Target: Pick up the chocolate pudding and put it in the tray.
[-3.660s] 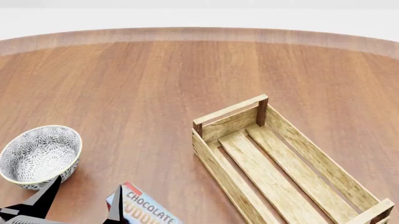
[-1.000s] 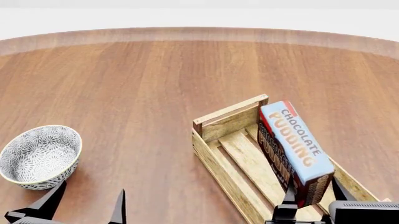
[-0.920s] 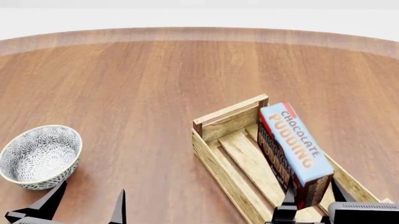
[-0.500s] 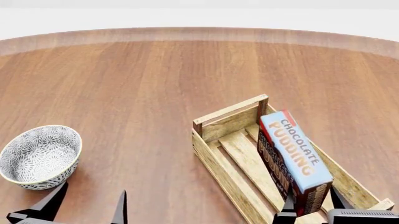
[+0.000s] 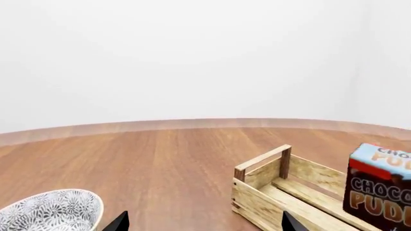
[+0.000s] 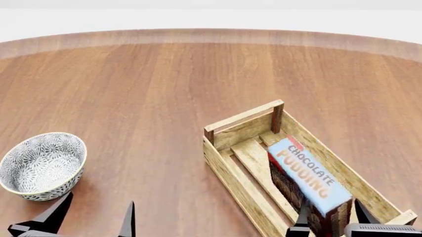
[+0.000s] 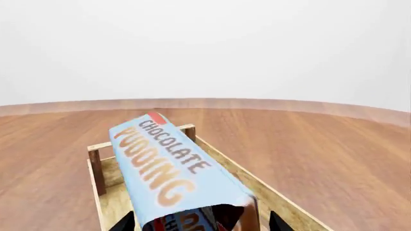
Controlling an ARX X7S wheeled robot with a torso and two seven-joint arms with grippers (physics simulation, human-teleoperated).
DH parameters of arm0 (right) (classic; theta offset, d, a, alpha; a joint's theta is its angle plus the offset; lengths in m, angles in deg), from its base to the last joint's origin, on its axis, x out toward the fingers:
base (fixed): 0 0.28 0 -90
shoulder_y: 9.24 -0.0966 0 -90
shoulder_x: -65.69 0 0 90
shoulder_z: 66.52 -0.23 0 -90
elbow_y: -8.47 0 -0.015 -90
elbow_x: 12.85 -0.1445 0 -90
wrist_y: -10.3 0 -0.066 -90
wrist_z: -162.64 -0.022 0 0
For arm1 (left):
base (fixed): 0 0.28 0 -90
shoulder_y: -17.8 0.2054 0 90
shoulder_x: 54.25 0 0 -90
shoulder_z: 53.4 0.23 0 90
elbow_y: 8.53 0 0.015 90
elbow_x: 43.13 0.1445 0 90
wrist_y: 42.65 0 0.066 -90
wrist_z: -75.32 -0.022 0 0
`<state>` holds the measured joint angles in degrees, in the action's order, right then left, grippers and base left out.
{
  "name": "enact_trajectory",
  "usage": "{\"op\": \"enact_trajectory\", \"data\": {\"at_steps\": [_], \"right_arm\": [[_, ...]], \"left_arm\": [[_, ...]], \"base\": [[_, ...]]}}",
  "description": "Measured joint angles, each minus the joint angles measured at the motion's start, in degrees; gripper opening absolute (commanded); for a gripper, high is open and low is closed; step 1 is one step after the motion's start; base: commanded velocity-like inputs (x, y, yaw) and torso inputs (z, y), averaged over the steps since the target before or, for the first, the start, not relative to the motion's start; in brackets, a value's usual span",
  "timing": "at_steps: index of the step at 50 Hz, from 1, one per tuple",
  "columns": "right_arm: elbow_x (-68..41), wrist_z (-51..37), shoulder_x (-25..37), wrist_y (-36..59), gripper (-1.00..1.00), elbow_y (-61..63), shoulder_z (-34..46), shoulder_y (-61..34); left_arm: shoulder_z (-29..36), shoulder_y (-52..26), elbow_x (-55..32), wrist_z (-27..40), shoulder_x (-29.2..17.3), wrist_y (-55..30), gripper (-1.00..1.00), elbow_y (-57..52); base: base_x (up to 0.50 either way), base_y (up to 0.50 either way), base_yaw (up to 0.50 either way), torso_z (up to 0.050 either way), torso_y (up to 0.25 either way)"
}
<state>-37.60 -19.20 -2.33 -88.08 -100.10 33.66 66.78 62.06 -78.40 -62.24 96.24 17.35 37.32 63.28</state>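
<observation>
The right gripper (image 6: 331, 223) clamps the blue-topped, brown-sided chocolate pudding carton (image 6: 309, 177) inside the light-wood slatted tray (image 6: 231, 175) (left gripper (image 6: 98, 217) spread, empty).

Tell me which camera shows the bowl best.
The head view: the whole bowl shows there, rim, patterned inside and outer wall, near the left gripper. The left wrist view catches only part of it at the picture's edge. The right wrist view misses it.

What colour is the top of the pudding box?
Light blue with orange and white letters; the chocolate pudding shows it best in the right wrist view.
</observation>
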Motion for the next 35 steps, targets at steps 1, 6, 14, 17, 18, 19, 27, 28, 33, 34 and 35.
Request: {"op": "enact_trajectory", "data": {"at_steps": [1,6,14,17,18,19,27,28,33,34,35], "right_arm": [[0.1,0.0,0.0,0.0,1.0,0.0,0.0,0.0],[0.5,-0.1,-0.1,-0.1,1.0,-0.2,-0.1,0.0],[0.7,-0.3,-0.1,-0.2,1.0,-0.3,-0.3,0.1],[0.8,-0.3,-0.1,-0.4,1.0,-0.5,-0.4,0.1],[0.9,-0.3,-0.1,-0.4,1.0,-0.6,-0.4,0.1],[0.9,-0.3,-0.1,-0.5,1.0,-0.6,-0.4,0.1],[1.0,-0.5,-0.1,-0.7,1.0,-0.8,-0.5,0.2],[1.0,-0.5,-0.1,-0.7,1.0,-0.8,-0.5,0.3],[0.4,-0.8,0.2,-0.6,1.0,1.0,-0.8,1.0],[0.3,-0.9,0.3,-0.6,1.0,1.5,-0.9,1.2],[0.2,-1.0,0.3,-0.5,1.0,2.0,-0.9,1.4]], "left_arm": [[0.0,0.0,0.0,0.0,0.0,0.0,1.0,0.0],[0.0,-0.1,-0.1,0.1,-0.1,-0.1,1.0,-0.2],[0.2,-0.2,-0.2,0.2,-0.2,-0.2,1.0,-0.3],[0.2,-0.2,-0.2,0.3,-0.2,-0.2,1.0,-0.3],[0.3,-0.2,-0.2,0.3,-0.2,-0.2,1.0,-0.3],[0.3,-0.2,-0.2,0.3,-0.2,-0.2,1.0,-0.3],[0.4,-0.3,-0.4,0.5,-0.3,-0.2,1.0,-0.6],[0.4,-0.3,-0.4,0.5,-0.3,-0.3,1.0,-0.6],[0.4,-0.2,-0.4,0.6,-0.4,-0.2,1.0,-0.8],[0.4,-0.2,-0.4,0.6,-0.5,-0.2,1.0,-0.8],[0.5,-0.2,-0.4,0.7,-0.5,-0.2,1.0,-0.9]], "base": [[0.0,0.0,0.0,0.0,0.0],[0.0,0.0,0.0,0.0,0.0],[0.0,0.0,0.0,0.0,0.0],[0.0,0.0,0.0,0.0,0.0],[0.0,0.0,0.0,0.0,0.0],[0.0,0.0,0.0,0.0,0.0],[0.0,0.0,0.0,0.0,0.0],[0.0,0.0,0.0,0.0,0.0],[0.0,0.0,0.0,0.0,0.0],[0.0,0.0,0.0,0.0,0.0],[0.0,0.0,0.0,0.0,0.0]]}}
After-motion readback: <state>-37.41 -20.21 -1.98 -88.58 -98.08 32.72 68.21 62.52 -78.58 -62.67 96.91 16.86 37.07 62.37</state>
